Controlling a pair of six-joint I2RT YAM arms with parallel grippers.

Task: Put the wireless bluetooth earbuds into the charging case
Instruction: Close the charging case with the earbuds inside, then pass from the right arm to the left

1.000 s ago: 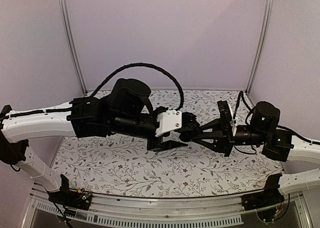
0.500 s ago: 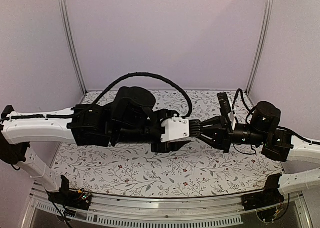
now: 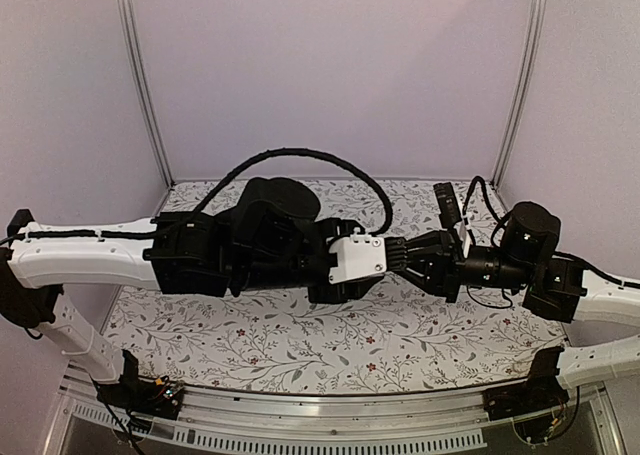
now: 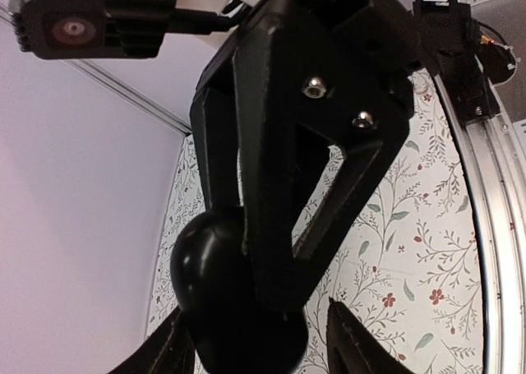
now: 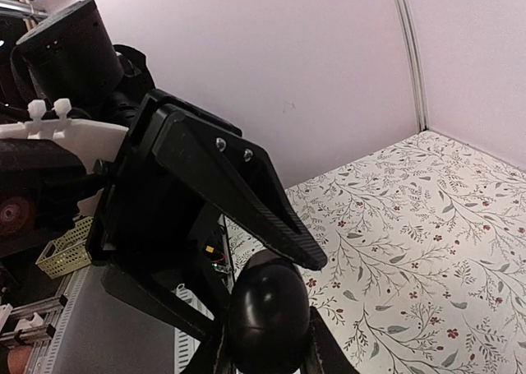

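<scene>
Both arms meet in mid-air above the floral-patterned desk (image 3: 300, 340), their hands tip to tip near the middle of the top view. The right hand (image 5: 267, 357) is clamped narrow on the small glossy black oval charging case (image 5: 269, 304). Its two fingers press the pebble's sides at the bottom of the right wrist view, and the case juts out beyond them, well above the desk. The left hand (image 4: 259, 353) stands half-wide around the same case. In the left wrist view one of its fingers (image 4: 168, 349) sits against the case's side, while the other finger (image 4: 349, 341) is apart from it, with the floral surface showing in the gap. Whether the case's lid is open cannot be told.
</scene>
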